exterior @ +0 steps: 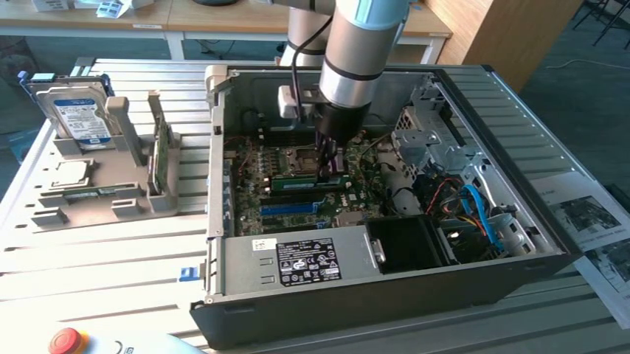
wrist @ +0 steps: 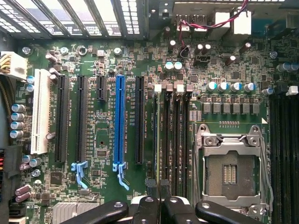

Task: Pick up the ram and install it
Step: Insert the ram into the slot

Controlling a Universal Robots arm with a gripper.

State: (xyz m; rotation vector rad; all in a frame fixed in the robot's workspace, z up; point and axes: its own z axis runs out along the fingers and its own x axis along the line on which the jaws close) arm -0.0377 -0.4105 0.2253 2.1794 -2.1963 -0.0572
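Observation:
The ram (exterior: 307, 180), a long green stick, stands on edge in a black memory slot of the motherboard (exterior: 258, 193) inside the open computer case. My gripper (exterior: 329, 171) reaches straight down into the case and is shut on the ram's top edge, toward the end on the exterior view's right. In the wrist view the ram (wrist: 156, 140) shows edge-on as a thin line running along the slot next to three empty black slots (wrist: 176, 140). It ends between my closed gripper's (wrist: 158, 186) black fingertips (wrist: 164, 184).
The processor socket (wrist: 230, 173) lies right beside the memory slots. Loose cables (exterior: 473, 206) and drive cages fill the case on the exterior view's right. The power supply (exterior: 295, 262) sits at the case front. A grey tray (exterior: 99, 199) at the exterior view's left holds a hard drive (exterior: 81, 118), a processor chip (exterior: 69, 174) and another green board (exterior: 158, 155).

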